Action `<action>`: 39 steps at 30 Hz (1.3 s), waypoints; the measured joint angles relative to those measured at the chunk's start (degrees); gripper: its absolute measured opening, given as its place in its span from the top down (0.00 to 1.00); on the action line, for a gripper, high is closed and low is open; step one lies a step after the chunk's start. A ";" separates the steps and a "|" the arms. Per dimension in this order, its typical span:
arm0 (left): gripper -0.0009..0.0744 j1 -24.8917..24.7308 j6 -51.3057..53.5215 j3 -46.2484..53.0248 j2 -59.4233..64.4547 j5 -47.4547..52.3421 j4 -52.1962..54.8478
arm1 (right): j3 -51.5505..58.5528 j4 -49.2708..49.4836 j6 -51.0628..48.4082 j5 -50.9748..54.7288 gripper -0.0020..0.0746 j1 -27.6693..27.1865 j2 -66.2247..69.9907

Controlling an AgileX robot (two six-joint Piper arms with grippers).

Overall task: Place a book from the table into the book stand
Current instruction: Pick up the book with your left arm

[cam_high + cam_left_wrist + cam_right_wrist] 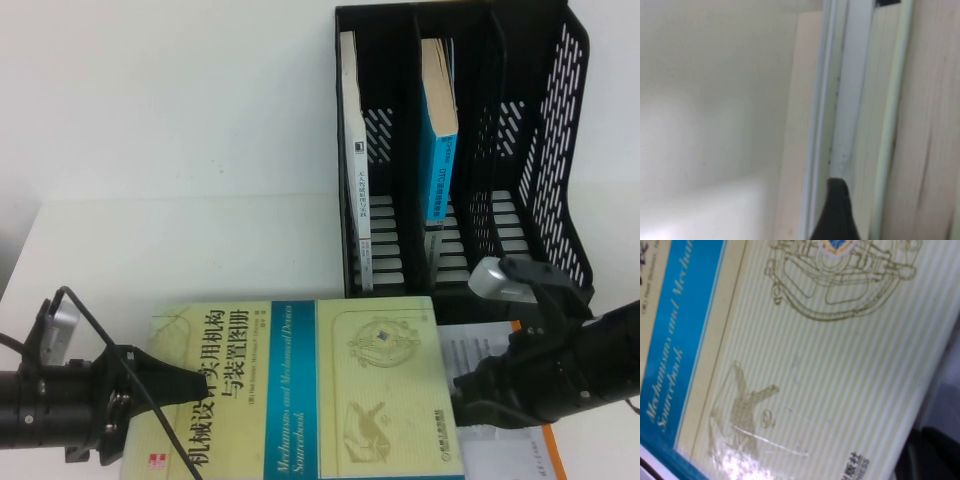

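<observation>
The large pale yellow-green book [330,390] with a blue band lies cover up at the front of the white table [180,240]. My left gripper [175,383] is at its left edge, shut on it, with one black finger [165,378] on top of the cover. The left wrist view shows the book's page edges [920,125] close up and one black fingertip [837,215]. My right gripper [465,388] is against the book's right edge. The right wrist view shows the cover [830,365] with the gripper [935,450] as a dark shape beside it. The black book stand [560,150] is at the back right.
A white book [352,150] stands in the stand's left slot and a smaller blue-spined book [440,140] in the middle slot. The right slots hold nothing. A white book with orange edges [500,440] lies under the yellow-green book's right side.
</observation>
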 joint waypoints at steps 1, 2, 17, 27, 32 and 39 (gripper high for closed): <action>0.33 0.00 0.00 0.00 0.00 -0.15 0.13 | 0.00 1.00 -1.05 0.10 0.98 -0.13 0.45; 0.33 0.00 0.00 0.00 0.00 -0.39 0.26 | -0.11 2.29 -2.21 0.32 0.98 -0.27 0.91; 0.39 0.19 1.25 0.00 0.00 -0.05 1.36 | -0.45 10.75 -10.87 0.75 0.98 -0.56 3.67; 0.62 5.98 -0.62 0.06 -5.09 5.88 -0.14 | -1.03 6.81 -8.48 1.10 0.98 -0.33 3.55; 0.71 8.54 -4.92 0.06 -11.96 7.25 -0.25 | -1.03 0.76 -3.37 3.02 0.98 0.21 1.33; 0.72 8.54 -9.06 0.47 -18.02 6.16 1.09 | -0.46 -8.63 -0.35 5.16 0.98 0.52 -3.43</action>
